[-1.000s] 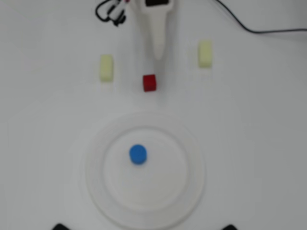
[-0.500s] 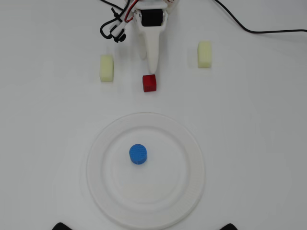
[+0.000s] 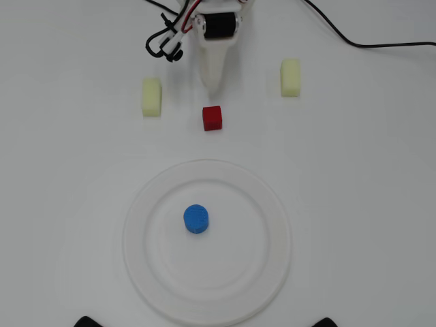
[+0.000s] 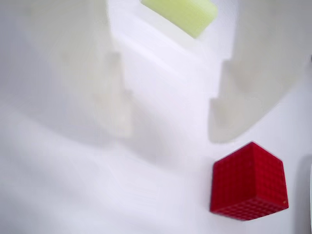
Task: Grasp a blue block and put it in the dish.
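The blue block (image 3: 196, 219), a small blue cylinder, stands upright near the middle of the dish (image 3: 272, 204), a large round white plate, in the overhead view. My gripper (image 3: 212, 88) is at the far side of the table, well away from the dish, with its tip just behind a red cube (image 3: 212, 117). In the wrist view the two white fingers (image 4: 234, 97) stand apart with bare table between them. My gripper (image 4: 170, 131) holds nothing. The red cube (image 4: 248, 183) lies just past the right fingertip. The blue block is out of the wrist view, and only the dish's rim just shows at its right edge.
Two pale yellow blocks lie on either side of the gripper, one on the left (image 3: 151, 97) and one on the right (image 3: 291, 76). One yellow block (image 4: 183, 12) shows at the top of the wrist view. Black cables (image 3: 340, 34) run along the far edge.
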